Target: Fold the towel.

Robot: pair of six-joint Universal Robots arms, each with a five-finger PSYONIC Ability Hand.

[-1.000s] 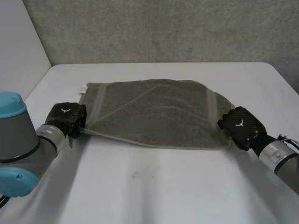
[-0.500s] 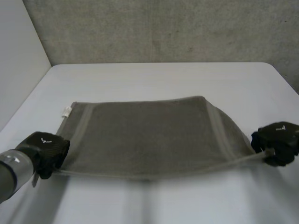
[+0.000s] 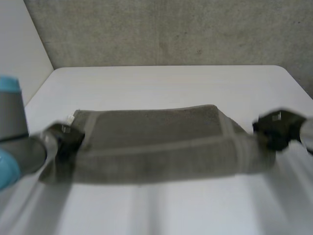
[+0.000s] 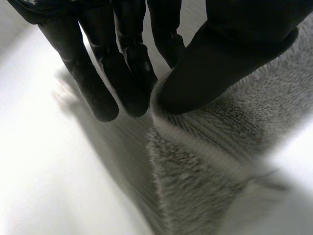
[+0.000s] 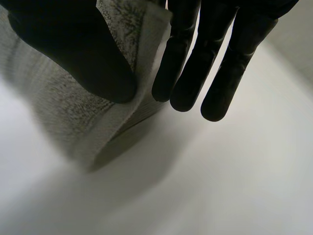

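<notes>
- Left hand (image 4: 230,49): the thumb presses down on a folded ridge of the towel (image 4: 205,161). Straight fingers (image 4: 129,73) sit against the other side of the ridge, so the cloth is pinched between them. This grip is at the towel's left end.
- Right hand (image 5: 73,49): the thumb lies on one face of a raised flap of towel, with straight fingers (image 5: 195,63) behind it, pinching the flap. This grip is at the towel's right end.
- In the right wrist view the held flap hangs clear of the table (image 3: 171,83). Whether the towel's left end is lifted, I cannot tell.
- Towel: grey-brown terry with a paler woven band near each short end. It is stretched long between the two hands. A small white tag (image 3: 70,117) sticks out at its far left corner.
- Left arm (image 3: 14,142): grey with a light-blue cap, reaching in to the towel's left end.
- Table: white, with the towel lying across its middle.
- Beyond the towel's far edge, past the table, stands a rough grey wall (image 3: 171,29).
</notes>
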